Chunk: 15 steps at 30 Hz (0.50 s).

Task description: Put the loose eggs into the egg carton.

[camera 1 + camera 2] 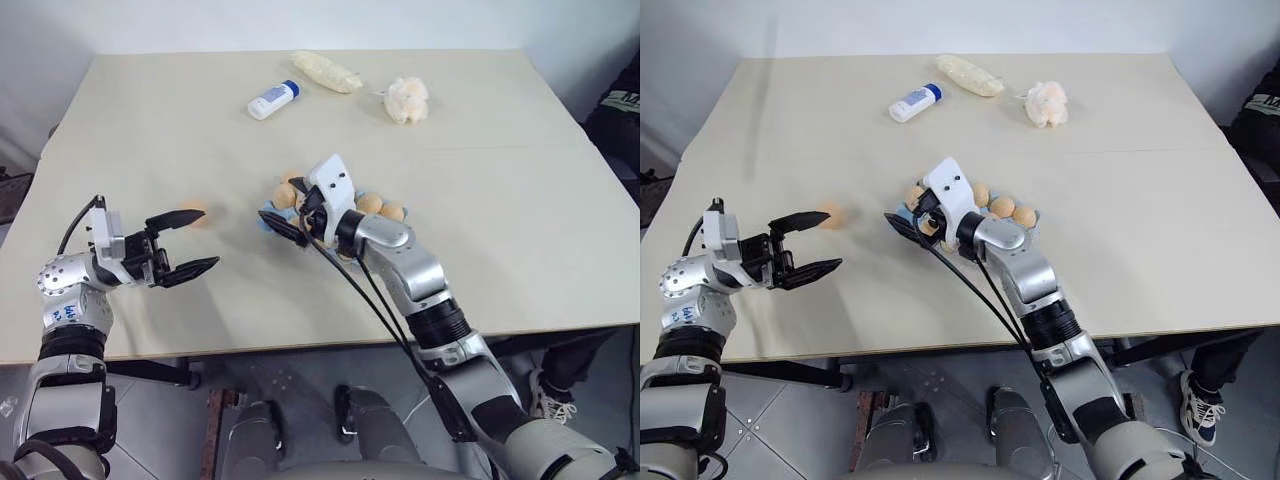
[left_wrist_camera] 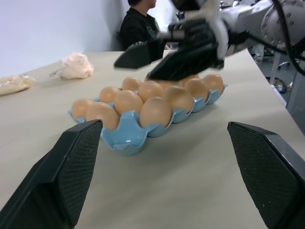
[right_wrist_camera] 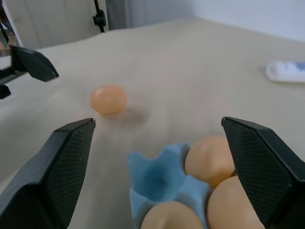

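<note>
A broad beige table [image 1: 500,250] is seen set against a pale wall, with grey floor tiles below its near edge. At the far side, a white bottle with a blue cap [image 1: 273,100], a pale wrapped packet [image 1: 325,71] and a white tissue wad [image 1: 407,100] are laid well apart from the work area. A seated person in dark clothing [image 2: 138,26] is seen beyond the table in the left wrist view.

The light blue egg carton [image 2: 128,136] is placed near the table's centre, its cups largely filled with tan eggs; one corner cup [image 3: 159,176] is seen empty. Much of the carton is covered by the right gripper [image 1: 292,212] in the head views, so the egg count cannot be confirmed. That gripper is held just above the carton, jaws spread wide, nothing grasped.

One loose egg [image 1: 832,214] is found on bare table to the left of the carton, near the left gripper [image 1: 185,243], whose jaws are also spread and empty. The gap between its upper finger and the egg cannot be judged.

Open tabletop is noted around the loose egg and toward the near edge.
</note>
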Each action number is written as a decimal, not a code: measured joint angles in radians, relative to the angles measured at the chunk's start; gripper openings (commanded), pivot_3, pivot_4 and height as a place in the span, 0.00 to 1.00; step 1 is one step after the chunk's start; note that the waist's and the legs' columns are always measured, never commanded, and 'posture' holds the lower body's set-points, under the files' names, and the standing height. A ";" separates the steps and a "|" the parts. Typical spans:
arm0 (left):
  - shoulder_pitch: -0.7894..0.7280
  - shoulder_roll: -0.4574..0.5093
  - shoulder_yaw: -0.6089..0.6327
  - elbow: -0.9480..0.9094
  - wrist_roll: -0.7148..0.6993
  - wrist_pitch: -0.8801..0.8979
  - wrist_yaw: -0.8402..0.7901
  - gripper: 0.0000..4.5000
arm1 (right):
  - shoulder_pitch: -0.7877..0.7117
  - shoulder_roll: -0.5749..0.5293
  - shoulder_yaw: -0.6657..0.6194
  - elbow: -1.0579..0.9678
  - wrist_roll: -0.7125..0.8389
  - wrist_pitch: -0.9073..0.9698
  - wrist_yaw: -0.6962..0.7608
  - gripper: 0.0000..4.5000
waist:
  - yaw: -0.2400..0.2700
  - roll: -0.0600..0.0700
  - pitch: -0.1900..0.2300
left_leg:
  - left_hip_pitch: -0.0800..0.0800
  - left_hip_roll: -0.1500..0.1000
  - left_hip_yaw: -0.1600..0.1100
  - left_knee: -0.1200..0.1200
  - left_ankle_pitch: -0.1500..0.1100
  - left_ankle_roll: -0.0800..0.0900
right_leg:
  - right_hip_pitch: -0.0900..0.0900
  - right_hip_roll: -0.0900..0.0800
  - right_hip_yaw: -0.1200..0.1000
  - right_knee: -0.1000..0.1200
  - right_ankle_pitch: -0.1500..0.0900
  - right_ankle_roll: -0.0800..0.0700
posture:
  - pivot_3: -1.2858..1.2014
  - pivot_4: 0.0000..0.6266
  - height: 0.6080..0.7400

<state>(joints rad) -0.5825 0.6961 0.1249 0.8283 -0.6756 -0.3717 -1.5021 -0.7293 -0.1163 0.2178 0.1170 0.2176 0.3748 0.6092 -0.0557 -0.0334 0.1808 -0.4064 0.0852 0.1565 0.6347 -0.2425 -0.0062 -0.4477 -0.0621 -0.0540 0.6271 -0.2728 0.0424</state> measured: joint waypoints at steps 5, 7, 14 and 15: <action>0.022 -0.011 0.056 -0.024 0.031 -0.014 0.004 1.00 | 0.085 -0.166 -0.074 -0.130 0.093 0.002 0.160 0.99 | 0.005 0.000 0.000 | 0.000 -0.001 0.000 0.000 -0.001 0.001 | 0.000 0.000 0.000 -0.001 0.000 0.000 | 0.52 0.24 1.00; 0.037 -0.021 0.074 -0.047 0.050 -0.019 0.028 1.00 | 0.102 -0.222 -0.117 -0.140 0.124 0.000 0.209 0.99 | 0.004 0.000 0.000 | 0.000 -0.001 0.000 0.000 -0.001 0.001 | 0.000 0.000 0.000 -0.001 0.000 0.000 | 0.52 0.24 1.00; 0.174 -0.134 0.144 -0.242 0.119 -0.027 0.349 1.00 | 0.204 -0.450 -0.240 -0.136 0.227 -0.010 0.439 0.99 | 0.003 0.000 0.000 | 0.001 0.000 0.001 -0.001 -0.001 0.001 | 0.000 0.000 0.001 -0.001 0.000 0.000 | 0.52 0.24 1.00; 0.195 -0.151 0.150 -0.277 0.130 -0.023 0.403 1.00 | 0.214 -0.472 -0.255 -0.135 0.243 -0.005 0.470 0.99 | 0.002 0.000 0.000 | 0.001 0.000 0.001 -0.001 0.000 0.001 | 0.000 0.001 0.001 -0.001 0.000 0.000 | 0.52 0.24 1.00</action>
<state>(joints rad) -0.3870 0.5450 0.2753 0.5508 -0.5459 -0.3945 -1.0987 -0.5152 -0.5886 -0.0368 -0.0180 0.4605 0.3695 1.0790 -0.0532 -0.0334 0.1809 -0.4051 0.0851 0.1571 0.6336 -0.2430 -0.0056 -0.4473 -0.0612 -0.0531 0.6260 -0.2726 0.0428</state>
